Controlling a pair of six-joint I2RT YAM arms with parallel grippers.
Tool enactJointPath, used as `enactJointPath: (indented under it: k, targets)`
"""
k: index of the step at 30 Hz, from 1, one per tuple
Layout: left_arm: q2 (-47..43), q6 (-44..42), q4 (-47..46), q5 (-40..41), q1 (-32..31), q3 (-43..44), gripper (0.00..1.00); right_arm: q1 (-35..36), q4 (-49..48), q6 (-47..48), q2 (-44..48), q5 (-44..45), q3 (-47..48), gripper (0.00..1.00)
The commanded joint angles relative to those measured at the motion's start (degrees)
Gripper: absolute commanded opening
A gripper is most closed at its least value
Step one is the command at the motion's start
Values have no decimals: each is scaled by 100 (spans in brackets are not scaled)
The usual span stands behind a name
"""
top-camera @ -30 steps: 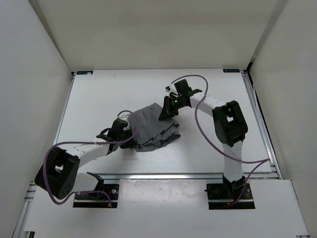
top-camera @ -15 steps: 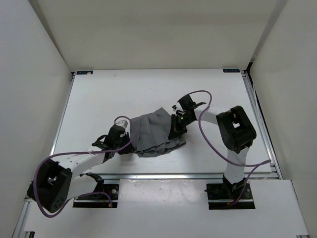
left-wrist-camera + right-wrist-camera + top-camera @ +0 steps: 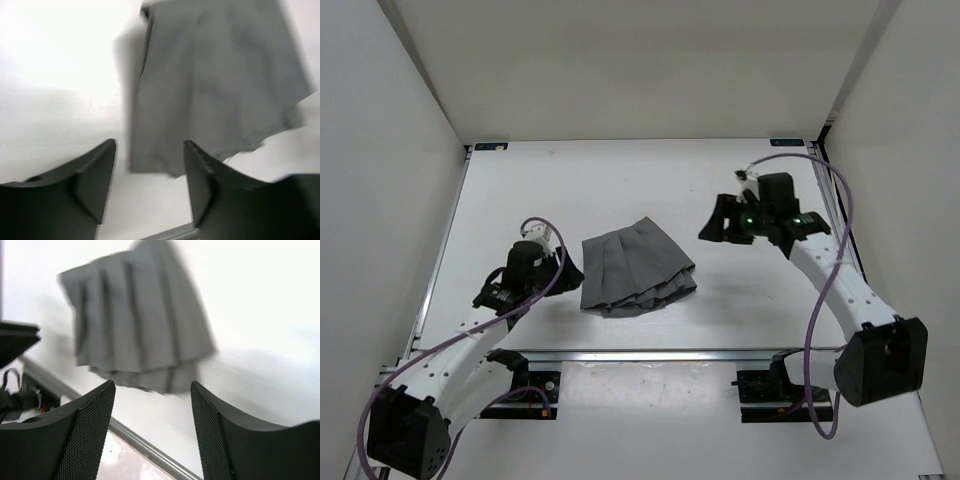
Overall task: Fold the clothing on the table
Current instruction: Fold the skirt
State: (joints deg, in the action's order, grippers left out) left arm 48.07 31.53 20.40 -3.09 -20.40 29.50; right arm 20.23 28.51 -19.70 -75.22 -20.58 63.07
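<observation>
Left pincer [image 3: 150,150]: jaws wide, nothing between them, sitting just beside the left edge of the clothing [image 3: 635,265]. Right pincer [image 3: 152,390]: also wide and empty, well apart on the right side. The clothing lies as a compact layered stack on the desk [image 3: 620,170], between my two arms.

Risks (judgement): the pleated lower layers poke out unevenly along the near hem and may spring open. A low sweep of my left pincer could snag that edge and drag the fold apart.
</observation>
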Motion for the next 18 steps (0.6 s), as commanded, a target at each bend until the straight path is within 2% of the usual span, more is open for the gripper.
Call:
enactJointPath:
  k: [1, 2, 4, 8, 18]
  targets:
    - [141, -287, 526, -358, -68, -312, 70, -789, 260, 160, 332, 63, -777, 68]
    - [115, -357, 483, -393, -130, -356, 98, -914, 251, 238, 515, -33, -1031, 68]
    - [18, -288, 430, -534, -218, -366, 98, -1362, 295, 309, 798, -78, -1391, 68]
    - [-79, -402, 403, -500, -254, -304, 99, -1688, 339, 467, 1149, -174, -1876, 68]
    - [-404, -454, 430, -1000, 344, -480, 99, -1523, 208, 476, 1142, -175, -2141, 69]
